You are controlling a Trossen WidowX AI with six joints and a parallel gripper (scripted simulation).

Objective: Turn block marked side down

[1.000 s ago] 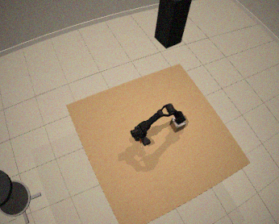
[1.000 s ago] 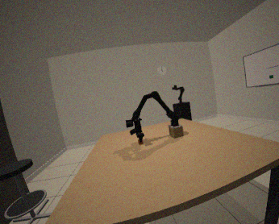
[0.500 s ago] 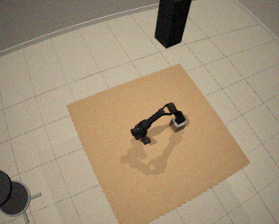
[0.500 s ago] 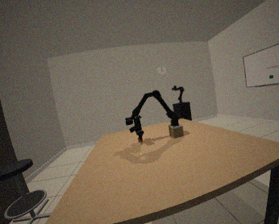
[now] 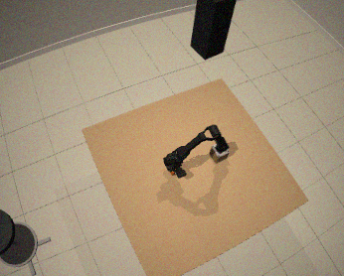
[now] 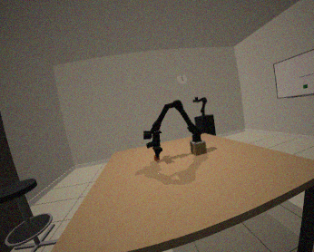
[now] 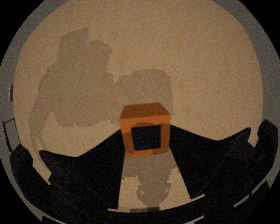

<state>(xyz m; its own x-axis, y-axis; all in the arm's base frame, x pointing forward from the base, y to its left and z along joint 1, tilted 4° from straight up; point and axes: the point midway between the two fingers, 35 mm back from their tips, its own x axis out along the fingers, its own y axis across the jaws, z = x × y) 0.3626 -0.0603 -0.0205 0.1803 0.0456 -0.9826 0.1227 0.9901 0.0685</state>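
Note:
The orange block point(image 5: 173, 173) point(image 6: 157, 159) point(image 7: 145, 120) is small and low at the table point(image 5: 257, 189) point(image 6: 139, 218). Its marked side, with a dark square point(image 7: 146, 139), faces up toward the wrist camera. My gripper point(image 6: 157, 155) point(image 7: 144, 131) is shut on the block, one black finger against each side, and points down. One plain orange side also shows in the wrist view. The block's underside is hidden, and I cannot tell whether it touches the table.
The arm's base stands on a grey box point(image 5: 220, 153) point(image 6: 198, 148) on the table. A round stool point(image 5: 19, 243) point(image 6: 29, 230) stands on the floor beyond one edge. A black column point(image 5: 212, 32) stands beyond the far edge. Arm shadows fall across the table around the block.

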